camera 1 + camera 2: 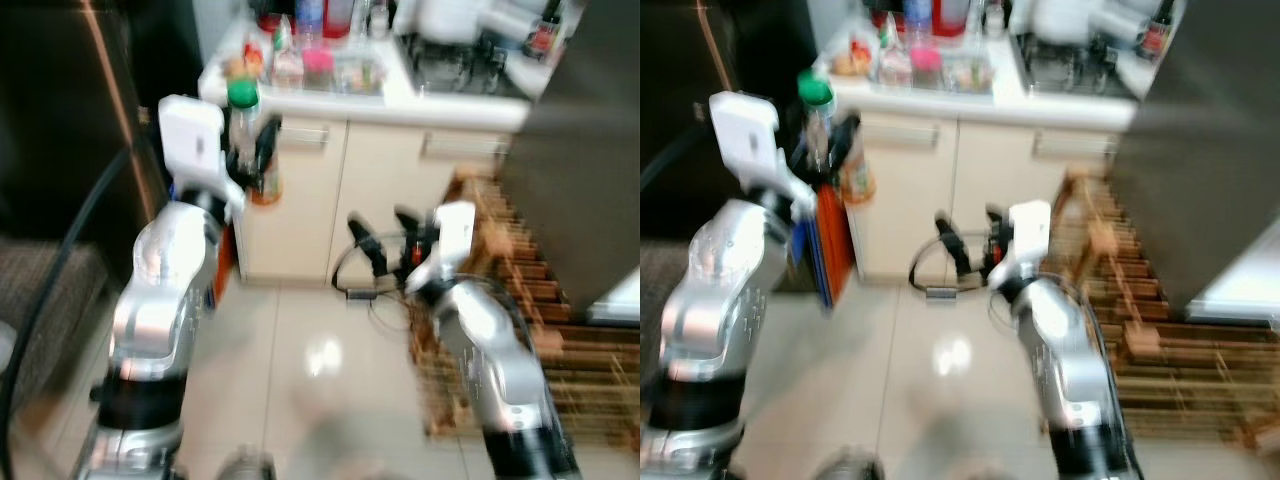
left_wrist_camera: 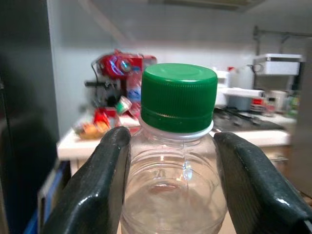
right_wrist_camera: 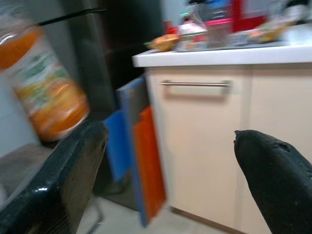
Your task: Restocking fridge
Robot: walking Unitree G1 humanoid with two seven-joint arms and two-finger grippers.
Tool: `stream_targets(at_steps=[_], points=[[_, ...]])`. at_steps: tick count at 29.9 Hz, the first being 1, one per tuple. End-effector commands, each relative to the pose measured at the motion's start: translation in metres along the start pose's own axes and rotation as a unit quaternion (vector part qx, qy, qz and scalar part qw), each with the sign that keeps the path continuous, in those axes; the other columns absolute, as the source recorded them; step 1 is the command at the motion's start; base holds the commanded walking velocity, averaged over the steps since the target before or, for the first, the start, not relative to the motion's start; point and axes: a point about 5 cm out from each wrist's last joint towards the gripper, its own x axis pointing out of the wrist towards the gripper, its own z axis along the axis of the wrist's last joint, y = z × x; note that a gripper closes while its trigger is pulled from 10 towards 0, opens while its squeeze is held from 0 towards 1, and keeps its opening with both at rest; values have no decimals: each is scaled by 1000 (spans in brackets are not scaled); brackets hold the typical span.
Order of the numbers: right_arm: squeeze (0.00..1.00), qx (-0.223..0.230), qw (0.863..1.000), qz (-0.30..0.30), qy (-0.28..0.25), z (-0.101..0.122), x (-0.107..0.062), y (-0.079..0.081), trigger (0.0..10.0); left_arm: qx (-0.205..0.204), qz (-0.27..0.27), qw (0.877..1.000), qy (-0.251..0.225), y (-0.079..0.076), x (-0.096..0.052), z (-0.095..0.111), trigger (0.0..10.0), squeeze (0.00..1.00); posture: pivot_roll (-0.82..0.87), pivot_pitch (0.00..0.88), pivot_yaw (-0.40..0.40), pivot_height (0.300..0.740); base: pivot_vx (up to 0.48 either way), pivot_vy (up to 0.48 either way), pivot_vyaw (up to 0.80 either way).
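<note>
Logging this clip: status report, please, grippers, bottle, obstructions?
Left gripper shut on green-capped bottle, raised beside the counter. Right gripper open, empty, low before the cabinet. Wooden rack close on the right. Views blurred.

A white bench (image 1: 455, 108) tops cream cabinets; on it, left of the gas hob (image 1: 462, 62), crowd bottles and a pink-lidded jar (image 1: 317, 66) (all blurred). Below the hob, pale glossy floor tiles (image 1: 310, 350) carry a wooden slatted rack (image 1: 520, 330) standing upright
</note>
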Motion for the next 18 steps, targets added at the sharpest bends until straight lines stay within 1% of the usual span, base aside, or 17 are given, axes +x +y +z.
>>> stream_targets(at_steps=[1, 2, 3, 5, 9, 11, 13, 18], points=[[0, -14, 1000, -27, -9, 1, -2, -8, 10000, -11, -5, 1000, 22, -3, -5, -9, 10000, 0, -65, 0, -7, 740, 0, 0, 0], [0, -14, 999, -38, -7, -1, -4, -12, 10000, -9, -9, 999, 40, -6, -11, -18, 10000, 0, -63, 0, -11, 740, 0, 0, 0], [0, -14, 999, -43, -5, -2, -4, -14, 10000, -8, -9, 999, 46, -7, -13, -23, 10000, 0, -63, 0, -12, 740, 0, 0, 0], [0, -18, 999, -45, 6, -7, -6, -14, 10000, -16, 0, 998, 61, -5, -17, -33, 10000, 0, -63, 0, -12, 740, 0, -362, 0], [0, -30, 999, -41, 16, -11, -7, -15, 10000, -25, 12, 996, 79, 2, -18, -45, 10000, 0, -66, 0, -23, 740, 0, -452, -675], [0, -40, 998, -46, 18, -13, -8, -17, 10000, -38, 15, 995, 86, 5, -20, -49, 10000, 0, -66, 0, -21, 740, 0, -428, -763], [0, -41, 998, -49, 18, -13, -8, -18, 10000, -35, 13, 996, 87, 4, -20, -50, 10000, 0, -67, 0, -20, 740, 0, -412, -763], [0, -46, 996, -74, 14, -14, -9, -23, 10000, -23, 6, 996, 91, 3, -17, -54, 10000, 0, -88, 0, -8, 740, 241, -412, -763]])
